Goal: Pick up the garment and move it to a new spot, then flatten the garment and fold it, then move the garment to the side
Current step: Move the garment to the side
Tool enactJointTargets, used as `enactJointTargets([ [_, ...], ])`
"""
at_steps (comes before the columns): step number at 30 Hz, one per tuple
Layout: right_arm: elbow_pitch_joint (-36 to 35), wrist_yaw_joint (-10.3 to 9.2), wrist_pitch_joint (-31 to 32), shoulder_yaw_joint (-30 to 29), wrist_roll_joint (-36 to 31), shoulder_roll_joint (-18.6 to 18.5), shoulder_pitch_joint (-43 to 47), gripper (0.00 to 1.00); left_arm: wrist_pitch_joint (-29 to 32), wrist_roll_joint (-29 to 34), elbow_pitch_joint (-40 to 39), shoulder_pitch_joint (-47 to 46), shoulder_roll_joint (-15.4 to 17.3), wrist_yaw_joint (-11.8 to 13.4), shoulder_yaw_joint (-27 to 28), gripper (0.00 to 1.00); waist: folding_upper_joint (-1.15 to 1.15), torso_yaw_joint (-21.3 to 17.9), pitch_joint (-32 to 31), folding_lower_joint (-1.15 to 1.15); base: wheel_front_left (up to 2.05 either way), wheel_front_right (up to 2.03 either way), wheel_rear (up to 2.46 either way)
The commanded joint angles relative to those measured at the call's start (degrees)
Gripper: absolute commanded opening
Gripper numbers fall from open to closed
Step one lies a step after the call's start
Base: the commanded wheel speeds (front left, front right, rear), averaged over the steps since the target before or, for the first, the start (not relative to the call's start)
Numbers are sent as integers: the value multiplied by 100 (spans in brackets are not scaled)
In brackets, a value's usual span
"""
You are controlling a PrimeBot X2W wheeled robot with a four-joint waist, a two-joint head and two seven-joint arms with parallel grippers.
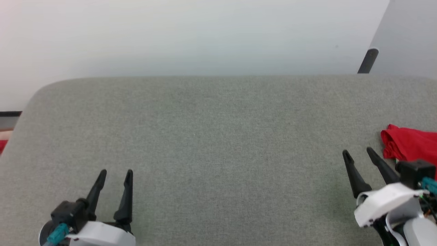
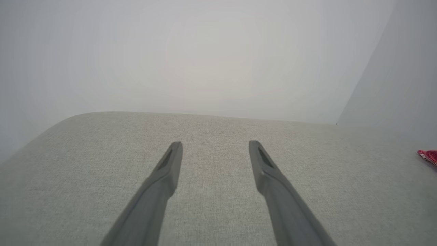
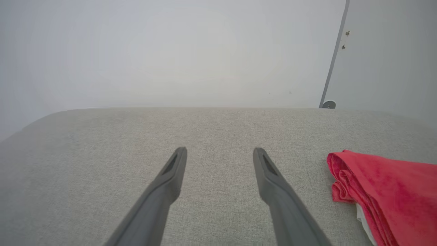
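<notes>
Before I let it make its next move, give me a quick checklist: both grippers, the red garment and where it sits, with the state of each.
1. Left gripper open, holding nothing: ok.
2. Right gripper open, holding nothing: ok.
3. Garment lying on the grey cushion, at its right side: ok.
4. Garment apart from the right gripper's fingers: ok.
5. Garment fully folded: cannot tell; it looks layered but runs past the frame edge.

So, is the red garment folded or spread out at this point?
Folded. The garment lies as a compact bundle at the right of the grey surface, with stacked layers showing along its edge.
</notes>
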Motion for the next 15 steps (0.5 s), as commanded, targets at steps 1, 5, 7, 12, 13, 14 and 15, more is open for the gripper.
enactJointTargets([
  [1, -67, -6, -32, -44, -2, -9, 136, 100, 5, 47, -37, 76, -12, -16, 8, 100, 0, 61, -92, 0, 0, 0, 0],
  [5, -467, -6, -2, -211, 4, 17, 573, 100, 5, 97, -206, 294, -41, -16, 39, 100, 0, 74, -189, 0, 0, 0, 0],
  [7, -662, -6, 42, -339, 1, 38, 769, 100, 5, 114, -306, 408, -74, -16, 56, 100, 0, 71, -213, 0, 0, 0, 0],
  [12, -1159, -6, 94, -749, -80, 238, 1177, 100, 5, 149, -537, 699, -148, -16, 117, 100, 0, 54, -268, 0, 0, 0, 0],
  [13, -1254, -6, 106, -821, -93, 267, 1256, 100, 6, 161, -581, 751, -167, -16, 122, 100, 0, 54, -279, 0, 0, 0, 0],
  [14, -1332, -6, 110, -882, -106, 304, 1332, 100, 5, 162, -619, 796, -186, -16, 124, 100, 0, 56, -287, 0, 0, 0, 0],
  [15, -1419, -6, 110, -939, -135, 352, 1406, 100, 5, 163, -657, 849, -208, -16, 110, 100, 0, 58, -298, 0, 0, 0, 0],
])
